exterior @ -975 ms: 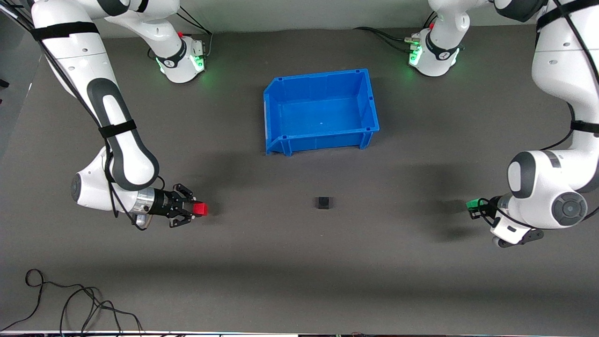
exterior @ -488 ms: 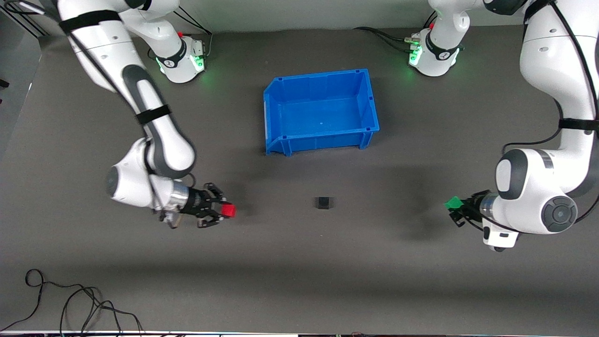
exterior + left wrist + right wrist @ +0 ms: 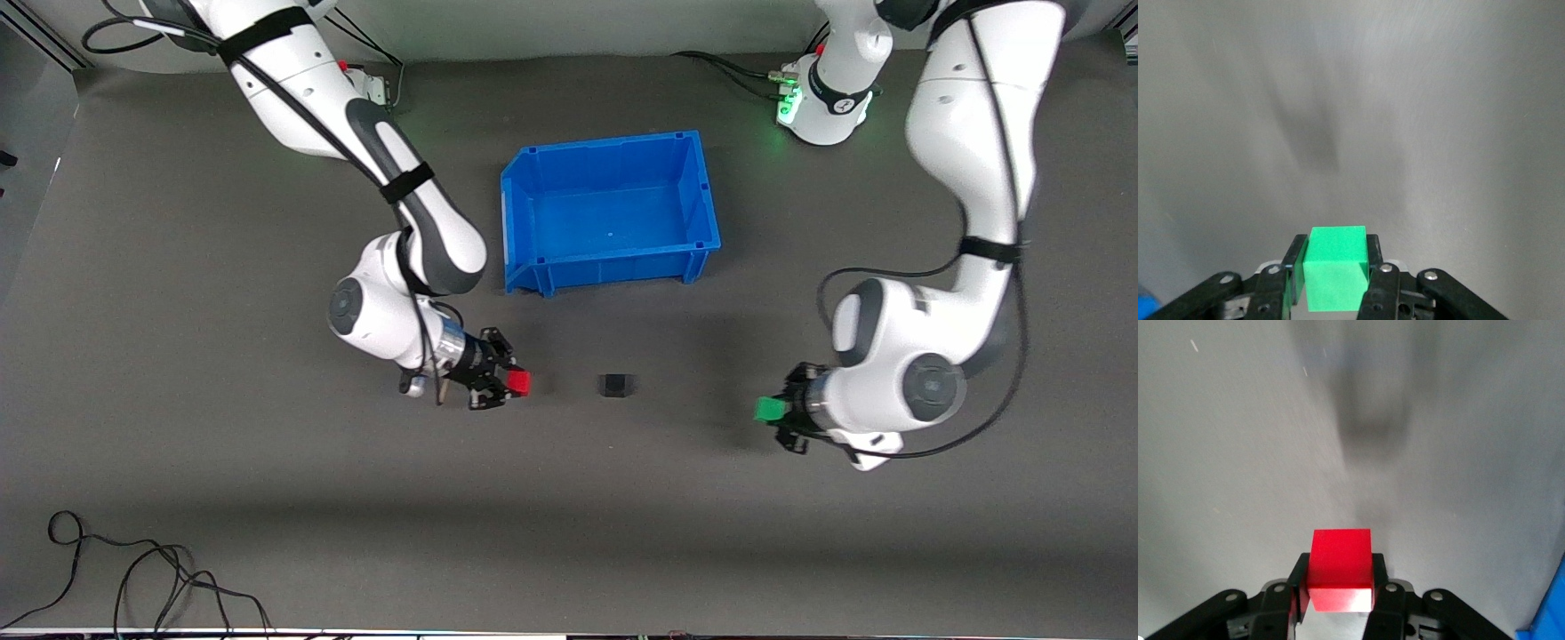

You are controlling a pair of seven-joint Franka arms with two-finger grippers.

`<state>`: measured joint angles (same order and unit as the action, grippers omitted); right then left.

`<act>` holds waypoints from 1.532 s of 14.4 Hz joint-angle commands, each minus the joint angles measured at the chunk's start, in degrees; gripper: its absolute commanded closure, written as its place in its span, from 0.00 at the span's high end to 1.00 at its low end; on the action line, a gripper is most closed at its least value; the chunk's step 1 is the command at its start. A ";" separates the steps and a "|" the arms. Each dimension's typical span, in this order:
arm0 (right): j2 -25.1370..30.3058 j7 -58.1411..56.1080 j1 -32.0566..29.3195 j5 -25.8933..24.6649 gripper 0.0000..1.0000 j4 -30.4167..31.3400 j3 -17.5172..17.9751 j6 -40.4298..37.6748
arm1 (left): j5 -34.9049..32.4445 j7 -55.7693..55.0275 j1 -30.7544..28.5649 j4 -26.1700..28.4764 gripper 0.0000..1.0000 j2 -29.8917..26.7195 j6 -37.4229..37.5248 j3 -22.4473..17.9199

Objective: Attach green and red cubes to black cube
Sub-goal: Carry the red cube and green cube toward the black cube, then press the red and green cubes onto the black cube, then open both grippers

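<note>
so black cube [image 3: 615, 384] between right pincer [image 3: 508, 383], left pincer [image 3: 775, 411].

Illumination is even and diffuse from overhead. Soft, broad shadows lie on the grey table [image 3: 267, 498] beneath both arms. The left arm's upper links show motion blur. Both wrist views render the table surface smeared and defocused, with a dark blurred shadow patch.

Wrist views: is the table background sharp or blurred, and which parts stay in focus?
Left wrist view: table streaked and smeared with a soft dark shadow, while the green cube in the left hand is crisp. Right wrist view: the same smear and shadow, the red cube in the right hand sharp.
</note>
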<state>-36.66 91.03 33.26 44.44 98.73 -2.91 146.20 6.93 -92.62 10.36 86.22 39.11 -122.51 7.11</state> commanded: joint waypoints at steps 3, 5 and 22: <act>-4.73 -2.95 3.56 0.65 0.31 -5.82 -0.61 0.22 | 0.98 -17.65 5.36 -0.53 0.00 3.34 -3.60 -0.96; -6.40 -3.49 4.45 0.73 0.32 -7.66 -0.61 0.48 | 0.98 -21.89 7.73 -0.44 0.00 4.39 -5.36 -0.96; -15.64 -1.55 8.93 7.85 0.32 -15.41 0.01 8.49 | 6.08 -26.13 15.74 1.23 0.00 6.94 -14.33 -0.96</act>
<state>-50.82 89.29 41.74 50.75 85.71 -2.58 154.06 12.26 -117.51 24.90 86.89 46.29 -135.98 7.12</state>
